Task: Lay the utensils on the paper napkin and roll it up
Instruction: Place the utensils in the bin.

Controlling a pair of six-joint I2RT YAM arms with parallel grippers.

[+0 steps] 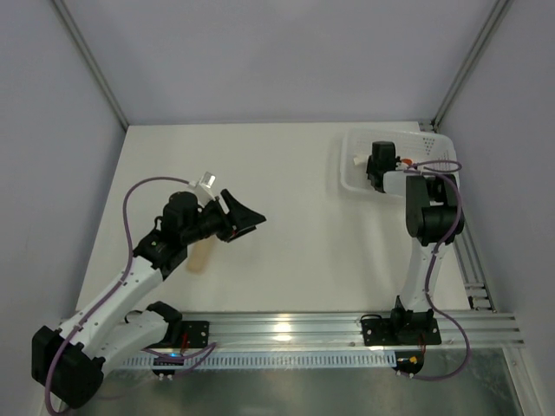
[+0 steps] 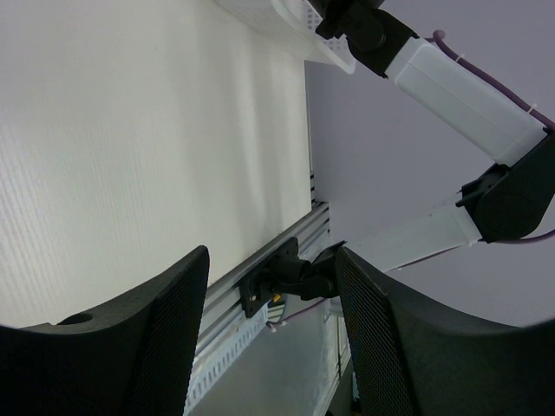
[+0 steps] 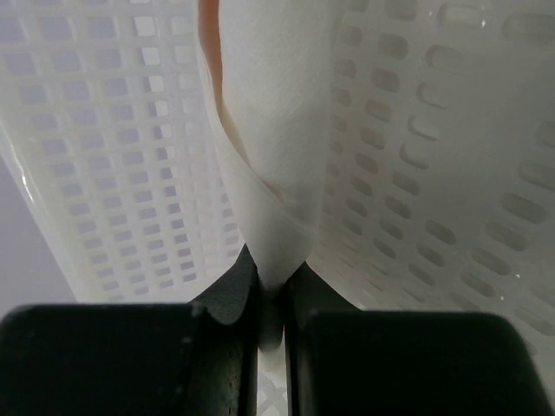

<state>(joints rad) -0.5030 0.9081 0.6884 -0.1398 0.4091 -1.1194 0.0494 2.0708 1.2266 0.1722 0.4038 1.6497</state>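
Note:
My right gripper (image 1: 379,172) reaches down into the white perforated basket (image 1: 351,178) at the back right. In the right wrist view it (image 3: 271,282) is shut on a fold of the white paper napkin (image 3: 276,121), which hangs crumpled between the jaws. A thin orange edge (image 3: 206,52), probably a utensil, shows behind the napkin. A small orange bit (image 1: 408,162) shows in the basket beside the gripper. The spoon and sticks are otherwise hidden. My left gripper (image 1: 247,218) is open and empty, held above the table and pointing right (image 2: 273,321).
A short beige cylinder-like piece (image 1: 201,257) lies on the table under my left arm. The basket walls (image 3: 113,156) close in around my right gripper. In the left wrist view the basket (image 2: 286,22) and my right arm (image 2: 468,95) show ahead.

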